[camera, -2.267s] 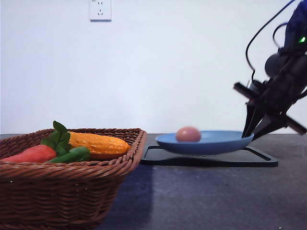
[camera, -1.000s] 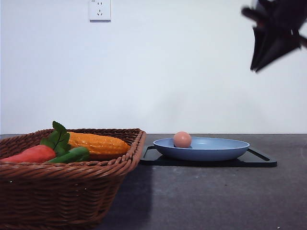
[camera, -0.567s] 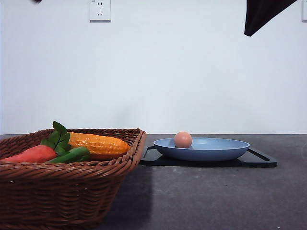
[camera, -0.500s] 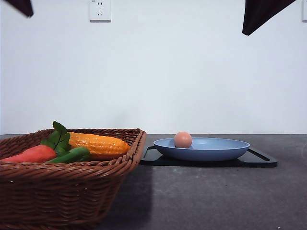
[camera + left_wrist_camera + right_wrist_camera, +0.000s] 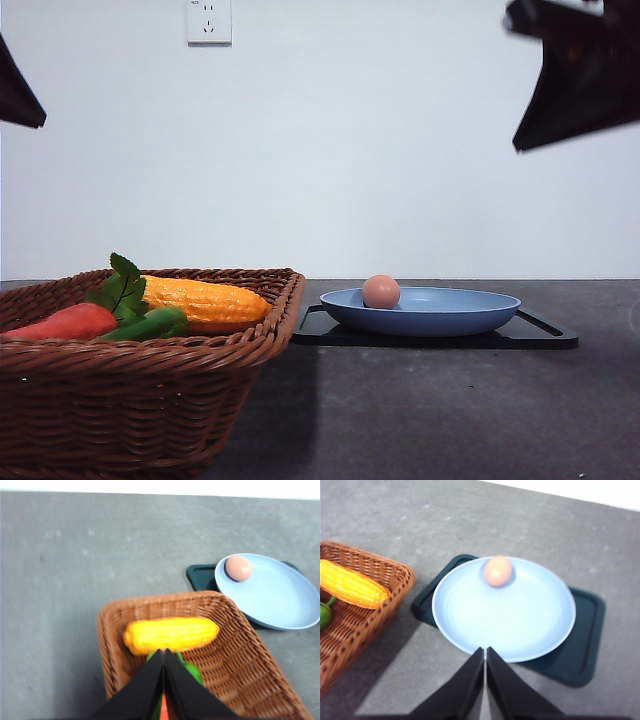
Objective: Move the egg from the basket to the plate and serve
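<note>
Front view: right tool (image 5: 575,95) has lifted clear, plate (image 5: 440,318) with egg (image 5: 381,291) now well below it on tray (image 5: 545,336). Both tools pinched closed, empty; serve looks done.

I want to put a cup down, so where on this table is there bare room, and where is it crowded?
Bare tabletop lies in front of the black tray, right of the basket. The plate is bare apart from the egg at its edge. The basket is crowded with corn, a carrot and a green vegetable.
</note>
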### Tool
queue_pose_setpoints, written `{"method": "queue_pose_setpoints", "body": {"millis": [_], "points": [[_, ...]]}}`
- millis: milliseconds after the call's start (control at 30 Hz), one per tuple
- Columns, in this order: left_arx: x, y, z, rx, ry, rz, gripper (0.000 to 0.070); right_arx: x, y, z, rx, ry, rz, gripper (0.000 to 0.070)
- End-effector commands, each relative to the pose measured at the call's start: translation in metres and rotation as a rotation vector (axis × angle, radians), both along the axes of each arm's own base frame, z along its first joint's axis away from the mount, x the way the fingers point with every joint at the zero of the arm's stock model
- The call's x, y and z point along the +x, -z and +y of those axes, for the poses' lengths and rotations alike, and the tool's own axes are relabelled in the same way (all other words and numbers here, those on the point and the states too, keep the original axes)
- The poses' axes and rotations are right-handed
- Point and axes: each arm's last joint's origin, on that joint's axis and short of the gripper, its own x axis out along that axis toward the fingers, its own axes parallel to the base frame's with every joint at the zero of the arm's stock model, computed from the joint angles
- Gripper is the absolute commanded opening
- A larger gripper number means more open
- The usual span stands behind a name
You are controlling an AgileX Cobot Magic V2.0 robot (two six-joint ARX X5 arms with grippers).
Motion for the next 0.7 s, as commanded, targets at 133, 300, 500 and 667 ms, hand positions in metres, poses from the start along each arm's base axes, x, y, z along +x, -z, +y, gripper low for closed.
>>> {"method": "queue_pose_setpoints", "body": {"millis": [133, 300, 500, 667], "points": [[0.001, -0.005, -0.002, -0.069, -0.015, -0.002, 0.0000, 0.000, -0.003, 0.002, 0.047, 0.013, -0.001, 0.0000], [0.001, -0.005, -0.002, -0.069, -0.015, -0.002, 0.0000, 0.001, -0.003, 0.002, 0.048, 0.014, -0.003, 0.0000], [0.001, -0.005, -0.002, -0.069, -0.015, -0.002, 0.0000, 0.001, -0.003, 0.002, 0.048, 0.014, -0.002, 0.0000], [-0.010, -0.013, 0.005, -0.076, -0.010, -0.062, 0.0000, 0.001, -0.003, 0.002, 0.048, 0.014, -0.003, 0.0000]]}}
